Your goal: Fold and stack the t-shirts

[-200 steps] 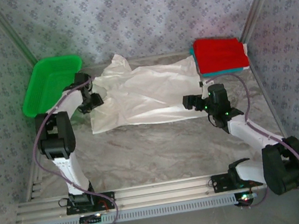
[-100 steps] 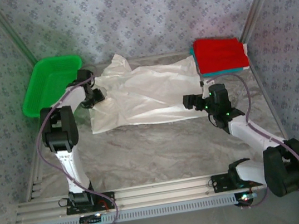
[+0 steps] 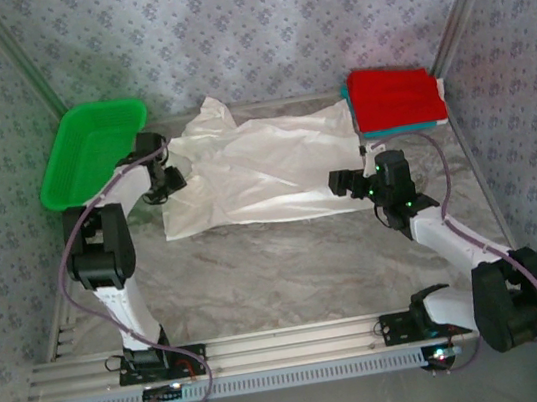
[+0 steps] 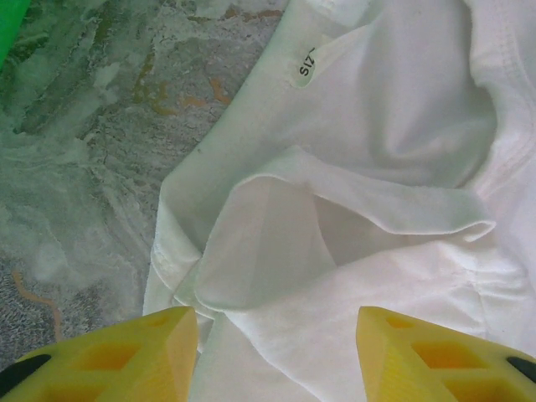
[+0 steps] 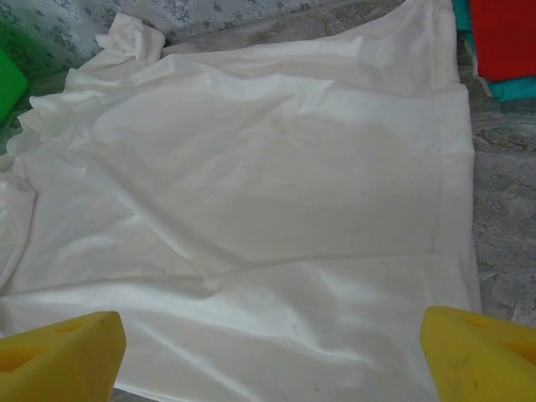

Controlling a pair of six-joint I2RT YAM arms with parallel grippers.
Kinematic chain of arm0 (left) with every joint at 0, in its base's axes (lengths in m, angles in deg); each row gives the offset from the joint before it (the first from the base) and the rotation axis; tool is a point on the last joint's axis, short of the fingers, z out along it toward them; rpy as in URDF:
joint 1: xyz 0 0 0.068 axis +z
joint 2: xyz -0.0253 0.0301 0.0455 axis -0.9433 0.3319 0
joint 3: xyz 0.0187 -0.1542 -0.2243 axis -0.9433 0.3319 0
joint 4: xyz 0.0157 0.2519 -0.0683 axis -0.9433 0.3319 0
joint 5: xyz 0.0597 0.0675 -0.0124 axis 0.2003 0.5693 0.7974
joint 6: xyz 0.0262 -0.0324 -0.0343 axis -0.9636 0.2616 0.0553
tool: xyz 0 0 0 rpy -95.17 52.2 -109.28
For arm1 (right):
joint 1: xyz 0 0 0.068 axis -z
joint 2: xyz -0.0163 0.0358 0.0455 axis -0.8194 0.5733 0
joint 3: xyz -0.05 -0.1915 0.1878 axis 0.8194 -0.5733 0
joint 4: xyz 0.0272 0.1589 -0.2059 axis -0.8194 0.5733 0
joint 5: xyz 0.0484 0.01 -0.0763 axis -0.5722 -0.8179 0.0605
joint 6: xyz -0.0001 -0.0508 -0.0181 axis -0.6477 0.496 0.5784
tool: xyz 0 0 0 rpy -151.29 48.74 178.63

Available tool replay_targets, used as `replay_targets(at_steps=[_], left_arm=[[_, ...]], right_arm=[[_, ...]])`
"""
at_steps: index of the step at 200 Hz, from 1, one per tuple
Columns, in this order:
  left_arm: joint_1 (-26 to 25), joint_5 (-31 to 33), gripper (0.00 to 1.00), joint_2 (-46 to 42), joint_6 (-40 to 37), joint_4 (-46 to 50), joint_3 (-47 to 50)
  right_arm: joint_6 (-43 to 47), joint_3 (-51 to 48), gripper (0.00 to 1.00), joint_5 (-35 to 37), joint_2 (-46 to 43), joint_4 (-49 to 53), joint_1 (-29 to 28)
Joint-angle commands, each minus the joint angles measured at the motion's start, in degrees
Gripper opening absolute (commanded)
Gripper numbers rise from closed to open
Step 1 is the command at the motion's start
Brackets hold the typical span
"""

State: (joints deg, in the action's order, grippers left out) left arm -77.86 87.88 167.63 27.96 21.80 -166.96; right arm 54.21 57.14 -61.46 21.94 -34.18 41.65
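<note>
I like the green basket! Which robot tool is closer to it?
Left. The left tool is just beside the green basket; the right tool is across the white t-shirt.

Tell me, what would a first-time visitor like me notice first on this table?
A big white t-shirt lies spread and rumpled across the middle of the marbled table. A bright green basket sits at the far left corner, and a folded red shirt rests on a teal shirt at the far right. The left arm's yellow fingers and the right arm's yellow fingers stand open at the t-shirt's two ends.
</note>
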Motion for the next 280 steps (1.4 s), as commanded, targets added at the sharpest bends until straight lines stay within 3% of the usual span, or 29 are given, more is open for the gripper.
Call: replay_targets(at_steps=[1,82,119,161,173,234,280], left_arm=[[-0.2,0.8,0.53,0.7,0.7,-2.1,0.3],[1.4,2.3,0.53,7.1,-0.3,-0.9,-3.9],[1.3,1.8,0.14,7.2,-0.3,-1.6,-4.5],[0.7,3.3,0.09,3.3,-1.2,0.8,-5.2],[0.6,3.4,0.03,1.7,-1.3,1.2,-4.9],[0.1,4.4,0.0,-4.3,-2.3,4.5,-3.4],[-1.5,4.6,0.0,-16.5,-1.0,7.1,4.8]], right_arm=[[-0.5,0.6,0.93,-0.8,-0.2,0.5,0.3],[-0.5,0.3,0.93,-0.7,-1.1,0.7,0.4],[-0.5,0.7,0.93,-1.0,-0.7,0.6,0.5],[-0.5,0.9,0.93,-0.7,-0.6,1.0,0.6],[-0.6,0.9,0.93,-0.3,-0.6,1.2,0.6],[-1.3,0.8,0.93,-0.2,-0.5,1.5,0.8],[-5.5,1.3,0.93,2.3,-1.1,6.9,3.0]])
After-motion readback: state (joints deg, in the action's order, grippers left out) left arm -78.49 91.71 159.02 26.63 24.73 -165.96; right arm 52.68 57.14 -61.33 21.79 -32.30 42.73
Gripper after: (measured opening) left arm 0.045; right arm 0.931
